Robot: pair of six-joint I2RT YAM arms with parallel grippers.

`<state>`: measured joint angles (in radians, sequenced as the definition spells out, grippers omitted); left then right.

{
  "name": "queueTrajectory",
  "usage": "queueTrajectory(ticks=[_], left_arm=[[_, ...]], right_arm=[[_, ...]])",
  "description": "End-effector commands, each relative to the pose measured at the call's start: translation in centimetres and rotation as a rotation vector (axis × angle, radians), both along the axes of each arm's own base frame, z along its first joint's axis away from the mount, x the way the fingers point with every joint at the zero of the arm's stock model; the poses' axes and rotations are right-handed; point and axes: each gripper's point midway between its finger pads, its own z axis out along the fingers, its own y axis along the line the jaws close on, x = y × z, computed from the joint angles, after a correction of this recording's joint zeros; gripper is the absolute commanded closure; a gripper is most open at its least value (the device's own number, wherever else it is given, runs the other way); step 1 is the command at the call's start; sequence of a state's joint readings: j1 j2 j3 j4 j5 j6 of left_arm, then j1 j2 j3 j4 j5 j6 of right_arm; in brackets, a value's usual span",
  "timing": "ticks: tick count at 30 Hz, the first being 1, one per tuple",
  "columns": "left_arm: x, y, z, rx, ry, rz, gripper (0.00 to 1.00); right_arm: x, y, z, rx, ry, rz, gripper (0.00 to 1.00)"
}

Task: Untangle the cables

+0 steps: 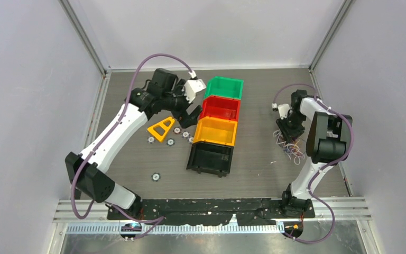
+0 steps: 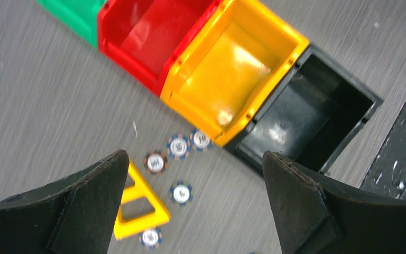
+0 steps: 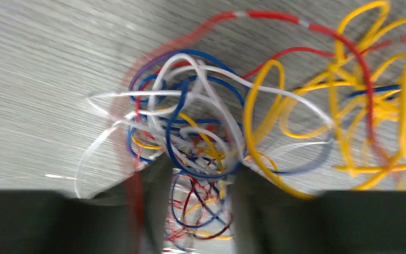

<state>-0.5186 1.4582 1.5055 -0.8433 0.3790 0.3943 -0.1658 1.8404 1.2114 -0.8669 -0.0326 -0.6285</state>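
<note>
Tangle of thin wire cables (image 3: 201, 121), mixed white, blue, yellow, red and purplish loops, lies on the right side of the grey wood-grain table (image 1: 254, 164), well apart from the bins. Right gripper (image 3: 198, 182) is down on it, black fingers (image 3: 156, 185) straddling a clump of blue, red and white strands. Jaws stand part-way in with wires in the gap. View is blurred, so cannot tell if they clamp the strands or only bracket them.

Left gripper (image 2: 195, 203) is spread wide and holds nothing. It hovers over small round blue-and-white discs (image 2: 181, 193) and a yellow plastic triangle frame (image 2: 137, 209), beside the row of open plastic bins (image 1: 214, 142): green, red, orange-yellow, black.

Step in hand, as judged: take a first hold on the knot.
- Pinch only a few strands, not the dense core.
- Lift slowly and draw away from the yellow loops on the right of the wrist view, which look looser.
- With nothing pinning the rest, the whole bundle will likely rise as one, so the idle left arm probably has to come across and hold it down.

Writing: none readable. The discs carry a printed centre, too small to make out. No brand or label visible on bins or arms.
</note>
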Motion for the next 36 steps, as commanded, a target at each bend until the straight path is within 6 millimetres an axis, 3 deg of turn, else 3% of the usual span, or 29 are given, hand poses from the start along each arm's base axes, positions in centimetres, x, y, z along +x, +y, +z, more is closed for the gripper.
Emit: queueTrajectory(ticks=[1,3,7,9,14,17,21,22,24,25,27,28,31,34,36], left_arm=[[2.0,-6.0,4.7,-0.188,-0.132,-0.113,0.01],[2.4,-8.5,5.6,-0.262,-0.147,-0.162,0.01],[2.3,-14.6,7.1,-0.438,-0.127,-0.313,0.01],[2.2,-17.6,7.4,-0.478,-0.139,-0.381,0.01],[1.1,-24.5,7.1,-0.542,-0.171,-0.519,0.01],[-0.3,-27.8,6.9,-0.568,-0.179,-0.596,0.01],[-0.9,-31.5,5.3,-0.562,-0.147,-0.551,0.01],[-1.0,-32.0,5.0,-0.565,-0.139,-0.555,0.01],[-0.8,-32.9,4.6,-0.579,-0.124,-0.531,0.19],[-0.5,-33.0,4.6,-0.593,-0.112,-0.513,0.33],[0.2,-32.4,4.8,-0.624,-0.081,-0.467,0.8],[0.3,-31.9,4.7,-0.625,-0.071,-0.454,0.99],[-0.1,-30.5,2.6,-0.589,-0.073,-0.46,1.0],[-0.9,-29.1,0.3,-0.534,-0.068,-0.475,1.0],[-1.4,-28.5,-0.2,-0.523,-0.058,-0.473,1.0]], right_arm=[[2.6,1.4,2.0,0.1,-0.103,0.012,0.85],[3.1,2.6,5.2,0.177,-0.181,0.031,0.93],[2.7,6.0,13.3,0.339,-0.378,0.149,0.95],[1.7,7.3,16.2,0.385,-0.446,0.216,0.95],[-1.5,9.7,20.3,0.482,-0.48,0.274,0.95],[-2.4,10.8,22.6,0.534,-0.511,0.28,0.94],[-3.2,12.3,26.1,0.597,-0.585,0.299,0.92],[-3.4,12.6,26.8,0.617,-0.596,0.3,0.92],[-3.5,12.8,28.6,0.621,-0.629,0.301,0.9],[-3.6,12.8,28.9,0.617,-0.629,0.296,0.9],[-3.2,12.2,29.8,0.581,-0.65,0.275,0.9],[-2.9,11.5,30.5,0.545,-0.672,0.256,0.9],[-1.6,9.5,32.1,0.502,-0.723,0.196,0.9],[-0.3,7.0,35.2,0.491,-0.816,0.121,0.9],[0.6,5.6,36.4,0.491,-0.849,0.083,0.9]])
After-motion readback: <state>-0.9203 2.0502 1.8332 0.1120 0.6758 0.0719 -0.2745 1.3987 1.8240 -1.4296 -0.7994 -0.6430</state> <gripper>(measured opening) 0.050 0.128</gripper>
